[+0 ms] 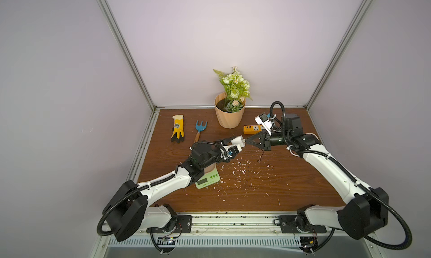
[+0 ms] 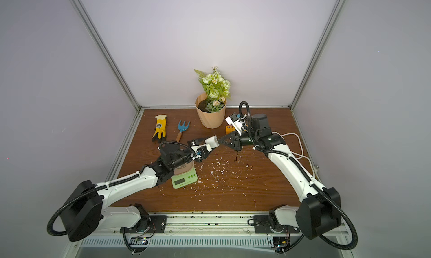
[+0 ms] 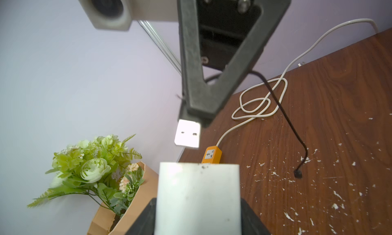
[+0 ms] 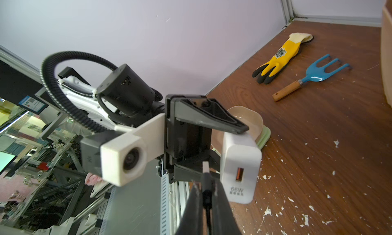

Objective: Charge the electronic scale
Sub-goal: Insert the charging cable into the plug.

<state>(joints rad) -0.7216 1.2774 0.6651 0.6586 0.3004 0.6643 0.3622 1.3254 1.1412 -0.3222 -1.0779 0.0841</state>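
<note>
The electronic scale (image 1: 208,180) (image 2: 184,180) stands on the table under my left forearm, and the arm hides most of its tan tray (image 4: 248,119). My left gripper (image 1: 236,142) (image 3: 198,220) is raised over the table's middle, shut on a white charger cube (image 1: 238,139) (image 3: 198,193) (image 4: 240,166). My right gripper (image 1: 247,140) (image 4: 206,191) faces it tip to tip, shut on the USB plug (image 3: 187,134) (image 4: 205,167) of a black cable (image 3: 286,117). The plug sits just beside the cube's orange port (image 4: 240,174), outside it.
An orange power strip (image 1: 253,128) (image 3: 211,155) with a looped white cord (image 3: 261,104) lies at the back right. A flower pot (image 1: 229,115), a blue hand rake (image 1: 200,128) and a yellow glove (image 1: 178,129) are at the back. White flecks (image 1: 242,173) litter the tabletop.
</note>
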